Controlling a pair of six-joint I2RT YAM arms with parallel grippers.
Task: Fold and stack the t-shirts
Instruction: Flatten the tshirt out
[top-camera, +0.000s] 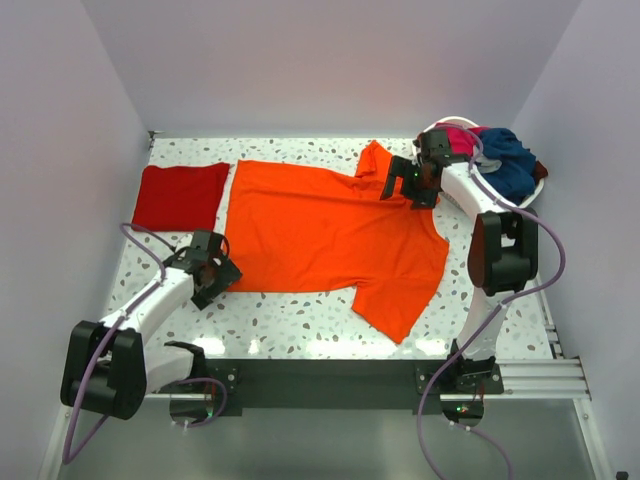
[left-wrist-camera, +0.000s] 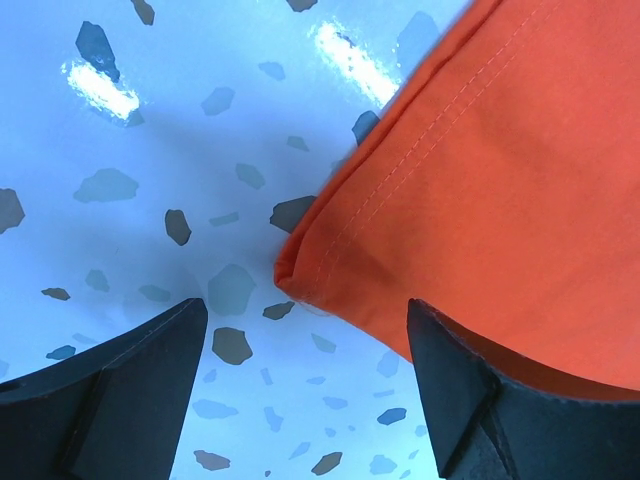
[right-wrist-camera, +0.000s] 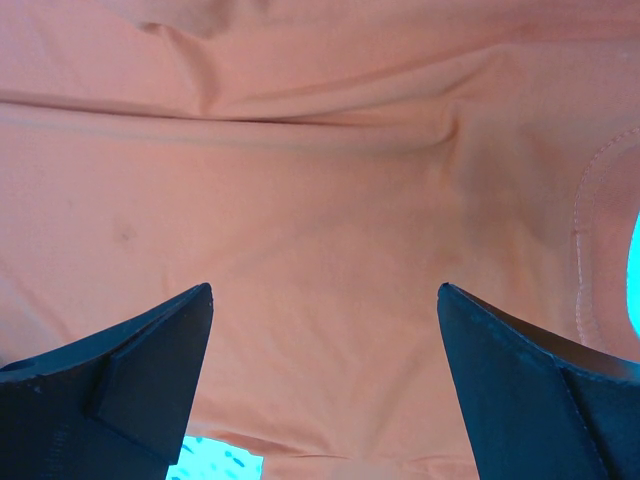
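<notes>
A large orange t-shirt (top-camera: 330, 235) lies spread flat across the table, with its sleeves at the back and at the front right. A darker red t-shirt (top-camera: 180, 195) lies folded at the back left. My left gripper (top-camera: 222, 268) is low at the orange shirt's near-left hem corner (left-wrist-camera: 292, 268). It (left-wrist-camera: 308, 312) is open, with the corner just ahead of the gap and the right finger (left-wrist-camera: 470, 400) over the cloth edge. My right gripper (top-camera: 393, 185) hovers open over the shoulder area by the collar seam (right-wrist-camera: 588, 250). Mostly orange cloth shows between its (right-wrist-camera: 323, 292) fingers.
A white basket (top-camera: 447, 124) at the back right holds a magenta t-shirt (top-camera: 460, 140) and a navy one (top-camera: 505, 162). White walls close in the speckled table (top-camera: 290, 320) on the left, back and right. The arms' base rail runs along the near edge.
</notes>
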